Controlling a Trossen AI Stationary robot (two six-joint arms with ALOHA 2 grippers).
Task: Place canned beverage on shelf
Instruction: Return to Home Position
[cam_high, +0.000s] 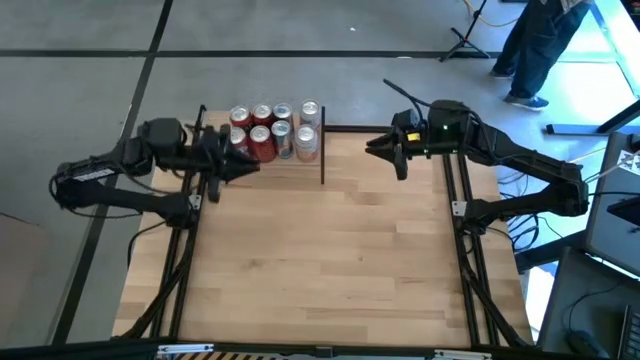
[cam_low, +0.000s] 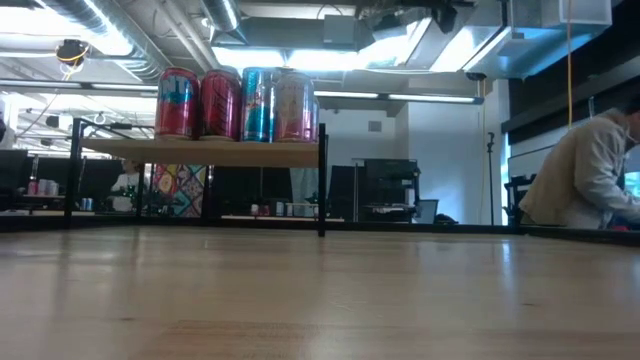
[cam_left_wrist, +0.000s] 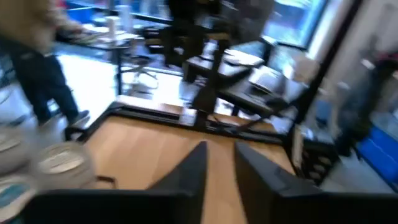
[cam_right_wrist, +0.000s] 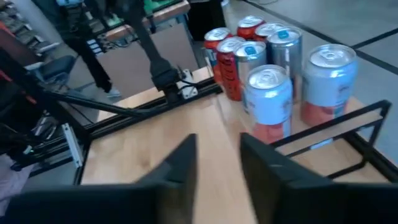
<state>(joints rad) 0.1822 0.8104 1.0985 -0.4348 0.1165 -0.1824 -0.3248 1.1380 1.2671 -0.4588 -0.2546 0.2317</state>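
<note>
Several cans (cam_high: 272, 130), red, blue and silver, stand upright on the shelf (cam_high: 312, 168), a small raised light-wood board with black posts at the table's far left. In the low view the cans (cam_low: 235, 104) stand in a row on the board (cam_low: 200, 152). My left gripper (cam_high: 243, 166) hovers at the shelf's near left corner, nearly closed and empty; its wrist view (cam_left_wrist: 221, 149) shows can tops (cam_left_wrist: 59, 163) beside it. My right gripper (cam_high: 380, 150) hangs to the right of the shelf, pointing toward it, nearly closed and empty (cam_right_wrist: 217, 140), with the cans (cam_right_wrist: 273, 74) ahead.
The light-wood tabletop (cam_high: 330, 260) stretches bare toward the near edge, framed by black rails (cam_high: 465, 250). A person (cam_high: 545, 45) stands beyond the far right corner, bent forward at the right in the low view.
</note>
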